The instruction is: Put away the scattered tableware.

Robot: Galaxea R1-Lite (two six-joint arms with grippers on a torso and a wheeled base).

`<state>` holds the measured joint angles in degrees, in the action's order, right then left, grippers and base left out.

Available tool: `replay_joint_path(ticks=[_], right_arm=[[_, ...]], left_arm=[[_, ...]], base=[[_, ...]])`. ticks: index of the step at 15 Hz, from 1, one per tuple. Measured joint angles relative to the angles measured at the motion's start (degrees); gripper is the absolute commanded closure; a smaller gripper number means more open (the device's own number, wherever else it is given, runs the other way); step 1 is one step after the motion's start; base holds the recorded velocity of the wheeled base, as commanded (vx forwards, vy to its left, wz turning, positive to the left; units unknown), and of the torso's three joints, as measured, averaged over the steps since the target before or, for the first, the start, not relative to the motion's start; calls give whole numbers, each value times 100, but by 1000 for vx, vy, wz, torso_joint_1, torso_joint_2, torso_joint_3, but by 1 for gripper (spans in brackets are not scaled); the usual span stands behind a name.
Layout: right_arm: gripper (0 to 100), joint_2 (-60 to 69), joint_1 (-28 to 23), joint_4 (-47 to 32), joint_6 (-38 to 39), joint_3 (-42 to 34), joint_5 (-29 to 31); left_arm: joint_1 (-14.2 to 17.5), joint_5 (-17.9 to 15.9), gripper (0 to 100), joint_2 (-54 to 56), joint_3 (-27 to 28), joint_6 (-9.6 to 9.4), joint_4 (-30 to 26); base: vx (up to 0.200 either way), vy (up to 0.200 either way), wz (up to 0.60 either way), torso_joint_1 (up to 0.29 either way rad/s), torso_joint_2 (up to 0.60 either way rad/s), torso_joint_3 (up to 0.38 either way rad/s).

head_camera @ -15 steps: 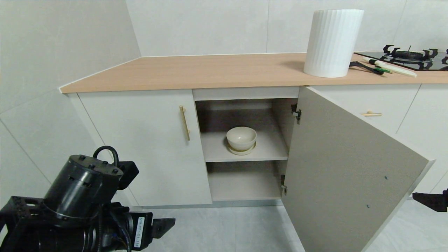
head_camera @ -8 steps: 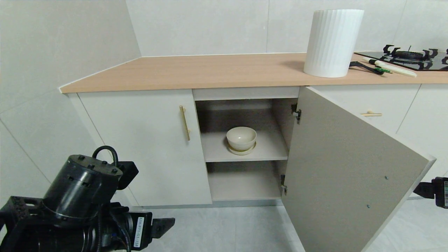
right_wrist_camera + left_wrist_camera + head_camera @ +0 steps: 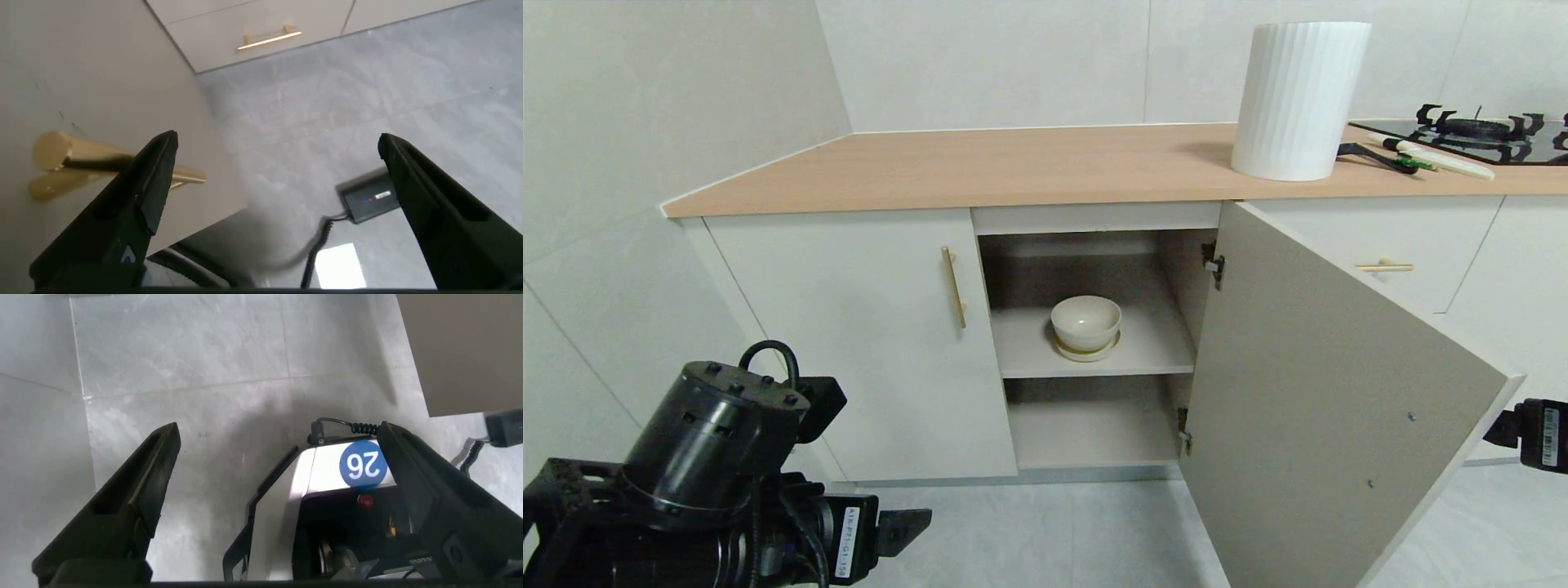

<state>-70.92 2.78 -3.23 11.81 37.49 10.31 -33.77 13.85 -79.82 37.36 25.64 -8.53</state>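
Note:
A beige bowl (image 3: 1085, 321) sits on a small plate (image 3: 1086, 352) on the upper shelf (image 3: 1143, 351) of the open cabinet. The cabinet door (image 3: 1323, 392) stands swung out towards me. My right gripper (image 3: 278, 147) is open at the door's outer face, level with its free edge, and part of it shows behind that edge (image 3: 1535, 433). The door's gold handle (image 3: 82, 159) lies against one finger, not clamped. My left gripper (image 3: 278, 437) is open and empty, low above the floor, left of the cabinet.
On the wooden counter (image 3: 980, 167) stand a tall white ribbed container (image 3: 1298, 98), some utensils (image 3: 1421, 159) and a hob (image 3: 1478, 135). The left cabinet door (image 3: 866, 343) is shut. A drawer handle (image 3: 1387, 266) shows to the right. A black box with a cable (image 3: 372, 196) lies on the floor.
The open door has swung slightly towards the cabinet, and my right gripper has come a little further into the head view at its edge. The left arm has not moved.

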Motion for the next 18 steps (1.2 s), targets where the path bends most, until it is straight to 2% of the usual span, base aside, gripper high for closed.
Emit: replay_joint_path(ticks=[3, 13, 18], right_arm=[[0, 4, 297, 6, 252, -2, -107], [0, -148, 2075, 0, 1430, -39, -106], [0, -477, 2580, 200, 1481, -34, -118]], left_arm=[[0, 2, 0, 0, 0, 1, 0], [1, 9, 0, 0, 0, -7, 0], [1, 2, 0, 6, -10, -7, 0]], base=[[0, 0, 0, 0, 0, 0], [0, 0, 0, 0, 0, 0], [0, 0, 0, 0, 0, 0]])
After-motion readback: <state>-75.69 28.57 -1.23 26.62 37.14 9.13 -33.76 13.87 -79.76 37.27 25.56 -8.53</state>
